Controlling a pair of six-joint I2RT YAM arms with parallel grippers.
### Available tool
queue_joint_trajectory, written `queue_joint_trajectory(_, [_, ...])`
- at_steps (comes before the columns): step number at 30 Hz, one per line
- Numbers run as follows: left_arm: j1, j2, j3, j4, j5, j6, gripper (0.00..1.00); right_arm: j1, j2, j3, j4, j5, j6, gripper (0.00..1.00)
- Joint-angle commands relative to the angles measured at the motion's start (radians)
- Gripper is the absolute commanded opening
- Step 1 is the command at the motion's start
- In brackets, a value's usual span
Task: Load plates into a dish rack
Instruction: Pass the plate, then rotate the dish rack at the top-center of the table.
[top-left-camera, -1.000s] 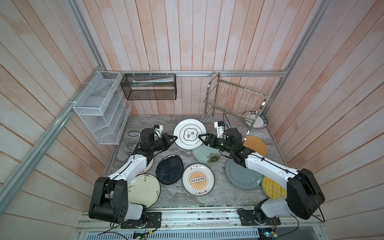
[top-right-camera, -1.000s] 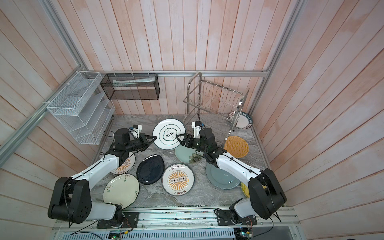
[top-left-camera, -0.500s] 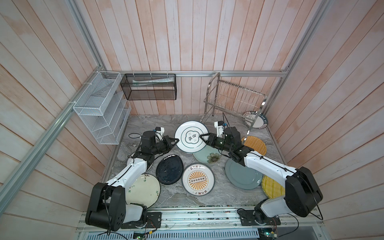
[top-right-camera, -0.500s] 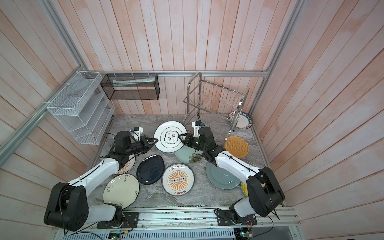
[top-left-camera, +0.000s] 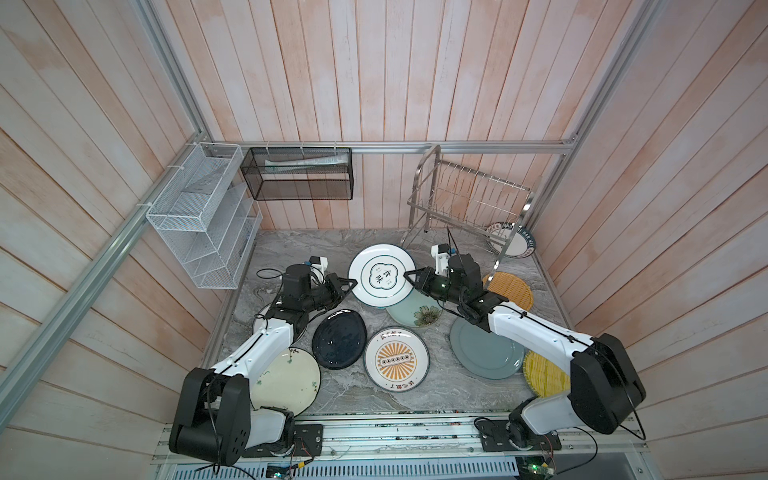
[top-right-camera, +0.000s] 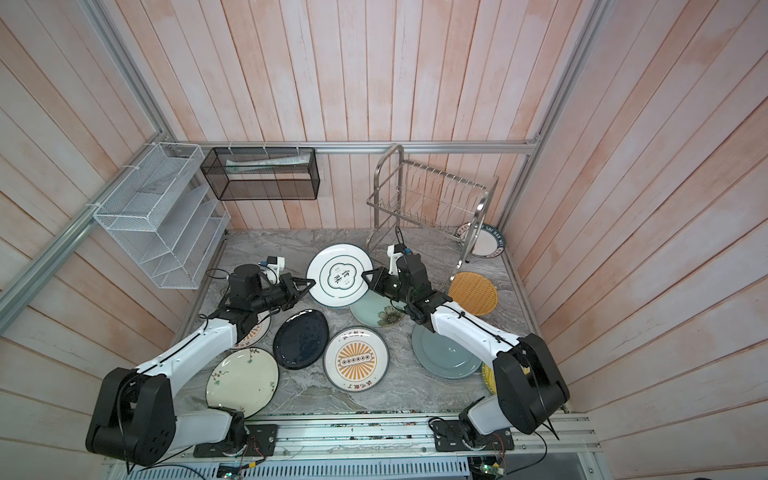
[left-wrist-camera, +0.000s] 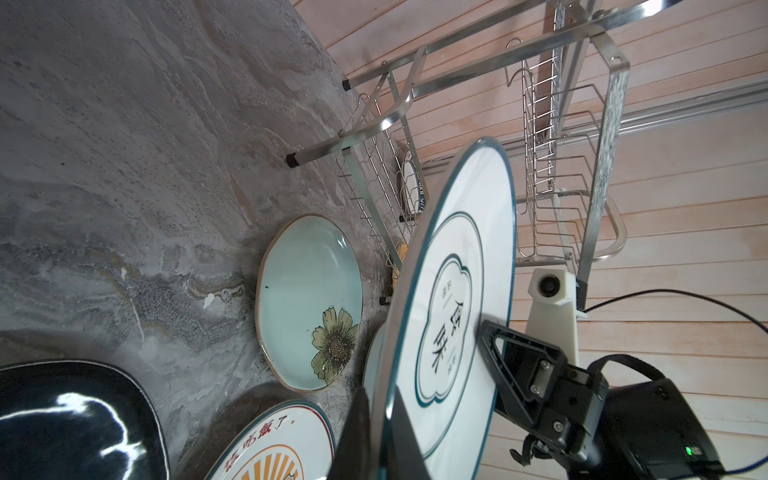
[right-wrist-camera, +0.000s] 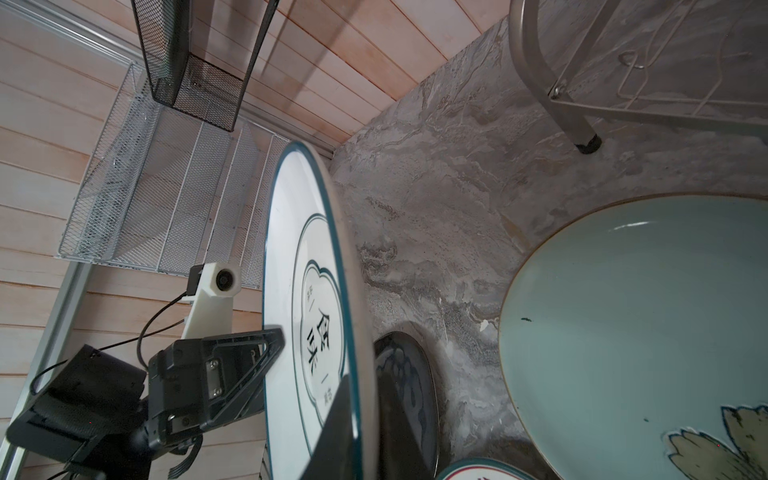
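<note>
While my left gripper (top-left-camera: 352, 283) and right gripper (top-left-camera: 409, 275) clench opposite rims of the round white teal-edged plate (top-left-camera: 382, 276) raised between them, I judge a handover: next 1 must release, then on to the steel-wire dish rack (top-left-camera: 465, 199) at 1 o'clock.

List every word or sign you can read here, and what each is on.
"食味": centre of the white teal-rimmed plate.
"吃飯了": red, on the sunburst plate's rim; the character before it is cut off.
Small characters around "食味": too small to read.
Lettering on the plate behind the dish rack: too blurred to read.
</note>
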Motion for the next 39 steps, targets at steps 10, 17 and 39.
queue_joint_trajectory(10, [-0.035, -0.056, 0.012, 0.017, -0.03, 0.091, 0.23, -0.008, -0.137, -0.01, -0.077, 0.133, -0.081, 0.0])
queue_joint_trajectory(17, [-0.042, -0.119, 0.005, -0.002, -0.097, 0.163, 0.84, -0.097, -0.247, -0.016, -0.141, 0.158, -0.13, 0.0])
queue_joint_trajectory(39, [-0.19, 0.599, 0.386, 0.394, -0.229, 0.782, 0.73, -0.192, -0.495, 0.179, -0.347, 0.285, -0.324, 0.0])
